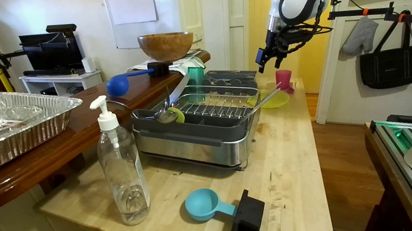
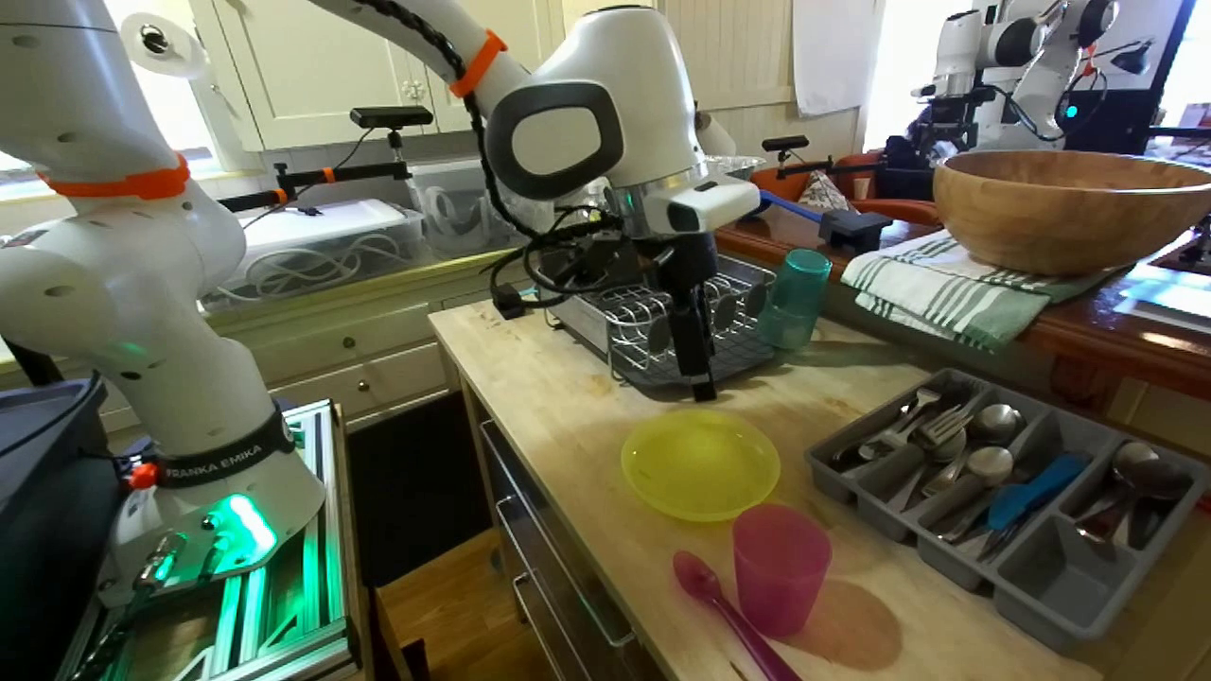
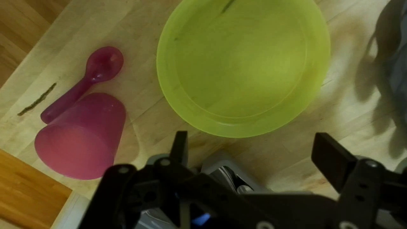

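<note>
Hovering above the worktop (image 1: 287, 160), the tool (image 3: 249, 143) stands wide, holding nothing. The yellow plate (image 3: 243, 68) lies flat near the pink cup (image 3: 81, 143) and spoon (image 3: 103, 63). Any good grip on it would likely mean straddling its edge after a slow, straight descent.

From here, the plate (image 2: 700, 463) has the dish rack (image 2: 653, 372) behind it, cutlery tray (image 2: 1069, 567) right, cup (image 2: 781, 572) and spoon (image 2: 733, 617) in front.
</note>
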`<state>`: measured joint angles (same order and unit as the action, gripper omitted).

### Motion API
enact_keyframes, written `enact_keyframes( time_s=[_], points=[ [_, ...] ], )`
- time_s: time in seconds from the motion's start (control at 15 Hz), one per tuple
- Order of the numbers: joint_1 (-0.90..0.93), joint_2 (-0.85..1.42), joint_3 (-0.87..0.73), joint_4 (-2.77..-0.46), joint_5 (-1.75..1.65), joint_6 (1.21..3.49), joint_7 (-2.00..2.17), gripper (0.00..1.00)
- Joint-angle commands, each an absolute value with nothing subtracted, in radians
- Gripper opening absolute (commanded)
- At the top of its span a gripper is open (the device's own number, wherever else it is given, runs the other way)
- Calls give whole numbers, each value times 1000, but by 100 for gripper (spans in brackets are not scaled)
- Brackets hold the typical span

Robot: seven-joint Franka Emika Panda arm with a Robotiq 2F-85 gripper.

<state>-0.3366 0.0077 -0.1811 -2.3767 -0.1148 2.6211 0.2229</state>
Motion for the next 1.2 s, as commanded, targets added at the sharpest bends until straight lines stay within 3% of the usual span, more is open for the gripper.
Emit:
enact_keyframes(
  time_s=[0.0,0.4,1.13],
  points=[
    [-304,93,-214,-2310,-68,2603,197,100],
    [-300,40,-192,-2370,116,2602,-236,100],
    [-276,-53,-215,-2503,60,2519,-682,100]
  ],
)
